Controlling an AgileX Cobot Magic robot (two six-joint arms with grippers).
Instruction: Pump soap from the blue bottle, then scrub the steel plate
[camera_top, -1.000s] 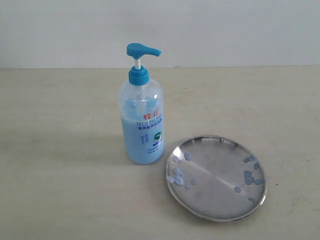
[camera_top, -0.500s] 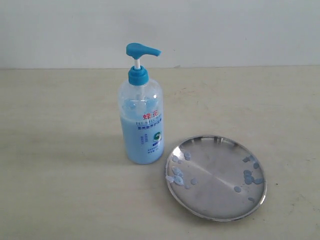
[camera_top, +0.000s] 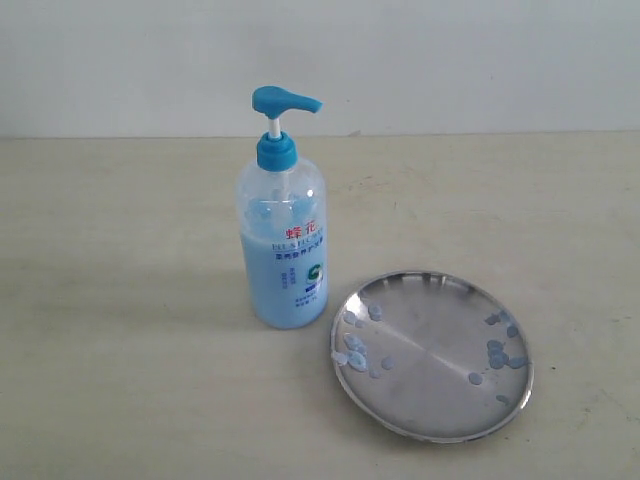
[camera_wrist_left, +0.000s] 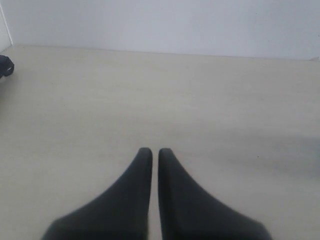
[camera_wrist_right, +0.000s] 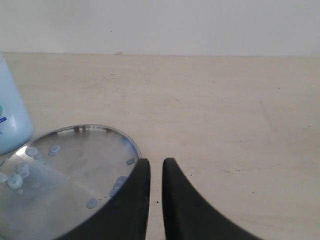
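Observation:
The blue bottle (camera_top: 285, 250) stands upright mid-table, its blue pump head (camera_top: 285, 100) raised and its nozzle pointing right. Light blue soap fills it to about two thirds. The steel plate (camera_top: 430, 330) lies flat just right of and nearer than the bottle, with soap blobs (camera_top: 356, 350) along its left and right sides. Neither gripper shows in the exterior view. My right gripper (camera_wrist_right: 156, 161) is shut and empty, held well above the table and back from the steel plate, with the blue bottle (camera_wrist_right: 10, 115) beyond the plate. My left gripper (camera_wrist_left: 155, 150) is shut over bare table, holding nothing.
The pale wooden table (camera_top: 120, 380) ends at a white wall (camera_top: 450, 60) behind. A small dark object (camera_wrist_left: 5, 66) sits at the edge of the left wrist view.

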